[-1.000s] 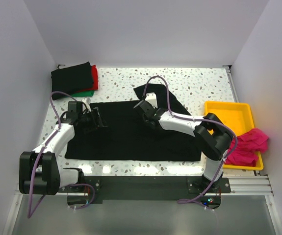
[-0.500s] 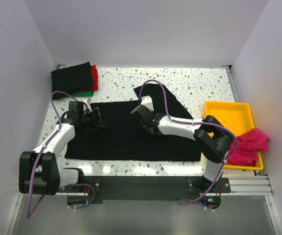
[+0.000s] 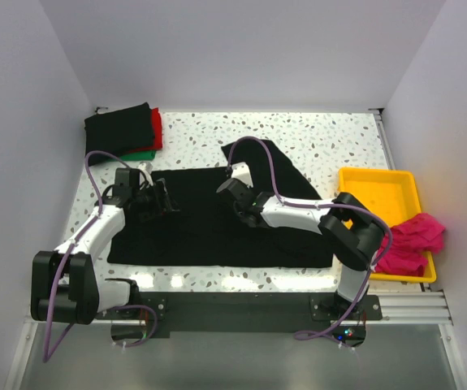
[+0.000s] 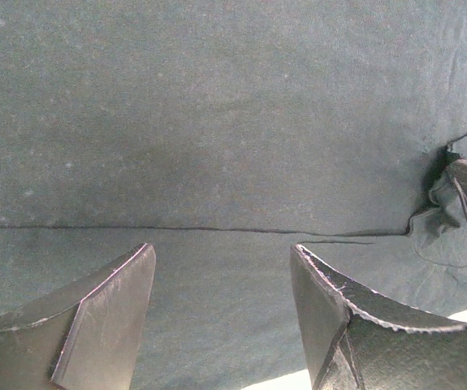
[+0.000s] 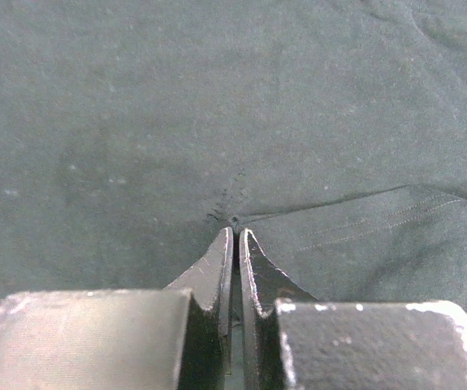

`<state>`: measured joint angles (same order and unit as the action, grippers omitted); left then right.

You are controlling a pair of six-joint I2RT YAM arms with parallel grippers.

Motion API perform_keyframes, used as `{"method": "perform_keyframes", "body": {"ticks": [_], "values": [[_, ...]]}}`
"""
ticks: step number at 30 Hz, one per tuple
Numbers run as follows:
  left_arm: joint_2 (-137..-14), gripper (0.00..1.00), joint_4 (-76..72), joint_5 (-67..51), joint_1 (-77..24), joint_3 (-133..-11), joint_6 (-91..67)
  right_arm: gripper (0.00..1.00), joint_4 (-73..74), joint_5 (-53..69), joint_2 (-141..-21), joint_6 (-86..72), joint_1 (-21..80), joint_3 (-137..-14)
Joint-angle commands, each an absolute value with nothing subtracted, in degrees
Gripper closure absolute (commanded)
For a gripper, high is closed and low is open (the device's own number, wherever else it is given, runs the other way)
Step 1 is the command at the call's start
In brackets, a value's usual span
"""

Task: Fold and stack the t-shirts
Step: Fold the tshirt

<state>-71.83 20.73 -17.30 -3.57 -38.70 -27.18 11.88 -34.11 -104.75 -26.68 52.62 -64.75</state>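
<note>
Since last look right hand (image 3: 230, 190), pinched on black t-shirt (image 3: 209, 236), dragged its flap toward 9 o'clock (fold advancing); left hand (image 3: 162, 200) hovers wide, empty.

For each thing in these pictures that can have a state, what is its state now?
black t-shirt: spread on the table, not yet folded up.
folded stack: black, red and green shirts, folded, at the far left corner.
pink t-shirt: crumpled, draped over the edge of the yellow tray.
left hand: open, over the black t-shirt, holding nothing.
right hand: shut, pinching the black t-shirt.
</note>
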Motion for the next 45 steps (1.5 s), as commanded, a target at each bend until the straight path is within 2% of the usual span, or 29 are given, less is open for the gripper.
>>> {"method": "perform_keyframes", "body": {"ticks": [1, 15, 20, 21, 23, 24, 28, 33, 34, 38, 45], "values": [[-71.2, 0.28, 20.1, -16.7, -4.2, -38.6, -26.2, 1.0, 6.8, -36.7, -103.9, -25.1, 53.1, -63.5], [-71.5, 0.28, 20.5, -15.9, -4.5, -38.8, -26.3, 0.98, 4.3, -35.0, -106.4, -20.0, 53.7, -65.3], [-72.4, 0.27, 21.2, -15.4, -4.6, -39.5, -26.5, 0.89, 5.6, -34.3, -106.7, -19.5, 53.8, -65.7], [-72.8, 0.27, 21.6, -15.5, -4.5, -40.7, -26.5, 0.79, 5.5, -34.2, -106.2, -19.3, 53.8, -65.7], [-73.3, 0.27, 22.4, -15.4, -4.5, -42.0, -27.2, 0.64, 4.4, -33.7, -104.1, -18.1, 53.6, -65.3], [-73.4, 0.27, 22.7, -15.0, -4.5, -43.8, -27.4, 0.5, 4.3, -33.8, -103.5, -17.5, 53.6, -65.6], [-75.2, 0.26, 24.2, -11.6, -4.4, -50.7, -31.3, 0.33, 7.1, -30.9, -102.1, -17.1, 50.8, -70.3], [-81.4, 0.23, 26.4, -0.2, -3.8, -60.2, -39.8, 0.33, 14.0, -16.4, -105.5, -21.4, 39.1, -83.1], [-82.4, 0.23, 26.8, 5.3, -3.7, -61.3, -43.4, 0.34, 15.1, -15.1, -107.8, -22.1, 37.6, -85.4], [-90.2, 0.31, 29.8, 11.0, -0.3, -68.1, -50.1, 0.34, 17.0, -11.7, -112.9, -22.2, 31.7, -94.5], [-100.1, 0.38, 34.1, 20.7, 5.0, -76.1, -54.8, 0.35, 15.3, -5.2, -118.6, -24.5, 26.0, -98.7]]}}
